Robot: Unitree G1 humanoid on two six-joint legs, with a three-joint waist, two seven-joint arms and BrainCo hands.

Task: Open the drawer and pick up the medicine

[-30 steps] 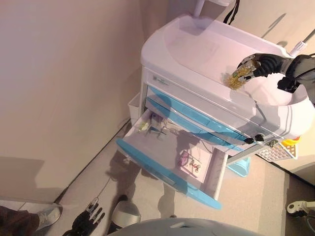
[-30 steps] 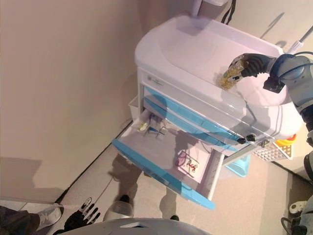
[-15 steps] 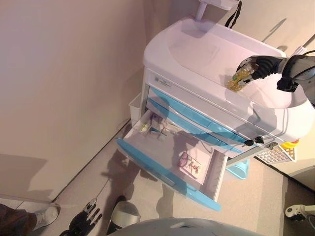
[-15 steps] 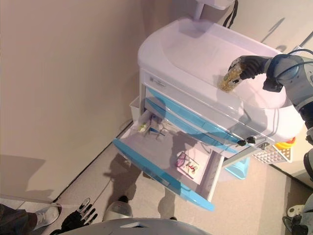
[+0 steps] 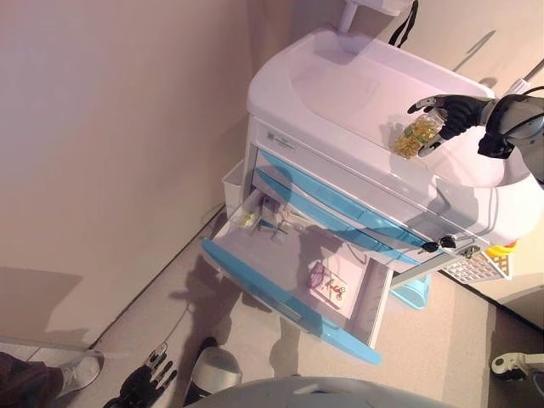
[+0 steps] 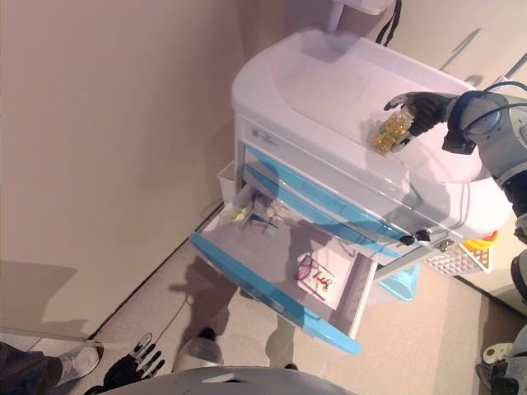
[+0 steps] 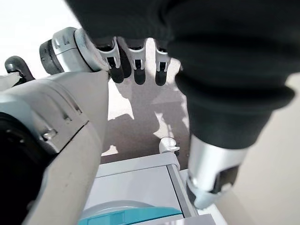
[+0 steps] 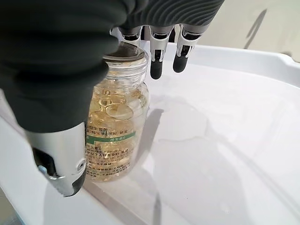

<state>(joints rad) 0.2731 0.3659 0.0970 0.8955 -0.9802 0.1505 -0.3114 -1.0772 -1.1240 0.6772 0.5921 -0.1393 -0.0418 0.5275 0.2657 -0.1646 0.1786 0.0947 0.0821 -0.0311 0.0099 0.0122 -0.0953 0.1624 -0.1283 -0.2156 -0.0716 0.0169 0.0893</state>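
Medicine bottle: clear, packed with golden capsules

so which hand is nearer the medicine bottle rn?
Right. The right hand is right at the medicine bottle on the cart top, fingers open around it. The left hand hangs well above the floor, in front of the cart.

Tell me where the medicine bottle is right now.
The medicine bottle stands on the cart's white top, near its front edge, right beside the right hand.
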